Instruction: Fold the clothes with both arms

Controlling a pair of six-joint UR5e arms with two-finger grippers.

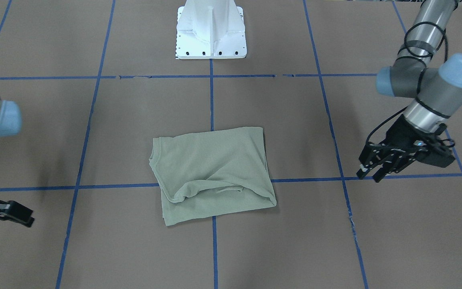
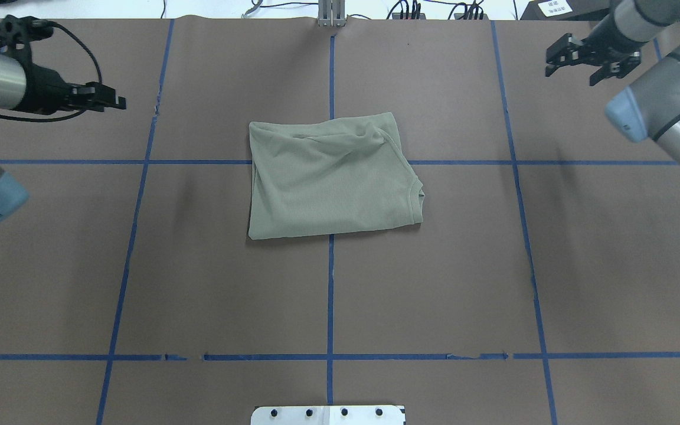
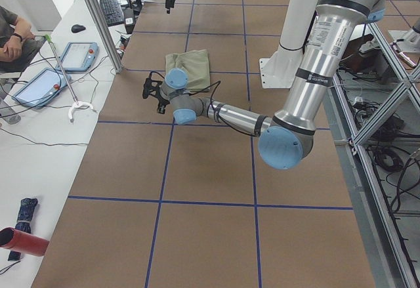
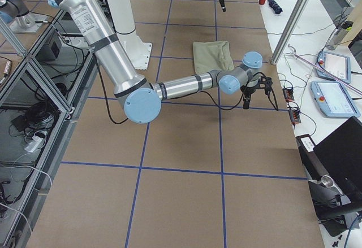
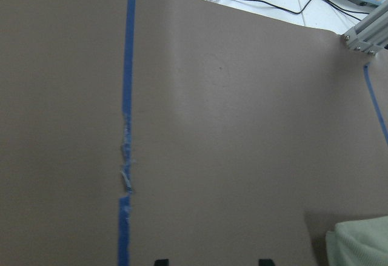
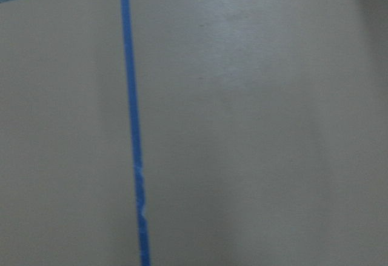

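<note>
The sage-green shirt (image 2: 331, 180) lies folded into a rough rectangle at the middle of the desk (image 2: 198, 283), well apart from both arms. Its long axis runs left to right in the overhead view. A plain hem sits on the right edge, and the far edge is rumpled. The left claw (image 1: 369, 176) hangs released and empty at the far left. The right claw (image 2: 572, 74) looks likewise spread and empty at the far right. We judge no fold or tidying is in hand. We would take both corners of one short edge together, lift them level, and lay them across without dragging the layers beneath.
</note>
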